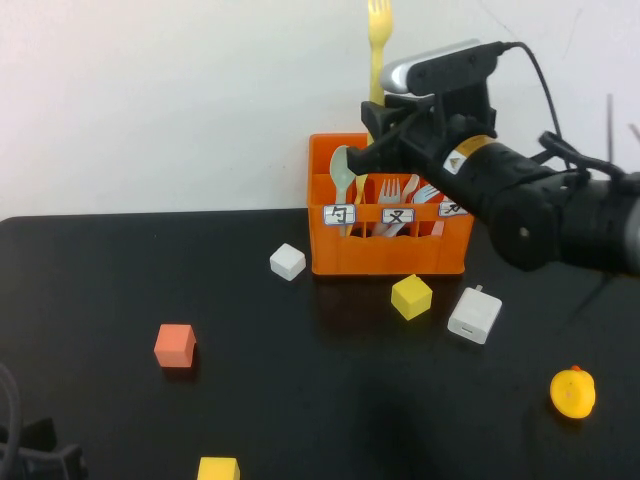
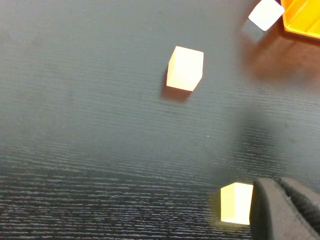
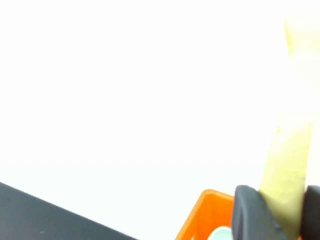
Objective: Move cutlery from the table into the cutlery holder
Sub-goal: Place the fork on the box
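We see the right claw (image 1: 378, 112) pinching the slim yellow plastic fork (image 1: 378, 35) upright above the ribbed orange holder (image 1: 390, 250). The left claw (image 2: 285, 210) hovers over the matte black surface (image 1: 120, 290), closed and empty.

A plain white wall (image 1: 180, 100) fills the upper part of the high view, smooth and evenly lit, with a faint diagonal line crossing its upper right area. It meets the matte black tabletop (image 1: 120, 270) along a straight horizontal edge. The tabletop shows a fine woven grain in the left wrist view, where soft light brightens its far part and leaves the near part darker. Short, soft shadows lie close beside the small items resting on it. In the right wrist view the wall reads as bright, near-featureless white above a dark wedge of tabletop.
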Motion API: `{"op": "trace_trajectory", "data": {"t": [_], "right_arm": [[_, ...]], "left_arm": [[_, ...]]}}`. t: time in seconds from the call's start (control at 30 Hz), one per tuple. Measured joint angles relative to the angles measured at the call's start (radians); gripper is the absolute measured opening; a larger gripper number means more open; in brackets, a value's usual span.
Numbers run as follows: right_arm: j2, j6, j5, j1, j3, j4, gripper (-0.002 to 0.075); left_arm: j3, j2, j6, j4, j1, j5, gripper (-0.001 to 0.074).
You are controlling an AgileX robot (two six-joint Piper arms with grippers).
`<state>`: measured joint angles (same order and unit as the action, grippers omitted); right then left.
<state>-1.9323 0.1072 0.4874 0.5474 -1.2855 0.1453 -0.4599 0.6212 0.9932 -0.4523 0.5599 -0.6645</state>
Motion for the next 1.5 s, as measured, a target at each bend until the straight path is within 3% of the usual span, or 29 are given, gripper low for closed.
{"op": "trace_trajectory", "data": {"t": [0.3, 1.0, 1.23, 1.5], "right_arm": [[-0.108, 0.215, 0.013, -0.008, -0.072, 0.143, 0.0185], [-0.212, 0.200, 0.081, -0.032, -0.076, 0.175, 0.0185], [-0.212, 0.132, 0.090, -0.032, -0.076, 0.175, 0.0337], [-0.192, 0.127, 0.082, -0.029, -0.076, 0.175, 0.0332]], "left_arm": [[0.000, 0.000, 0.002, 0.000, 0.000, 0.000, -0.0001], [0.000, 0.000, 0.002, -0.001, 0.000, -0.006, -0.0001], [0.000, 0.000, 0.002, -0.001, 0.000, -0.006, -0.0001], [0.000, 0.000, -0.011, -0.001, 0.000, -0.006, -0.0001]]}}
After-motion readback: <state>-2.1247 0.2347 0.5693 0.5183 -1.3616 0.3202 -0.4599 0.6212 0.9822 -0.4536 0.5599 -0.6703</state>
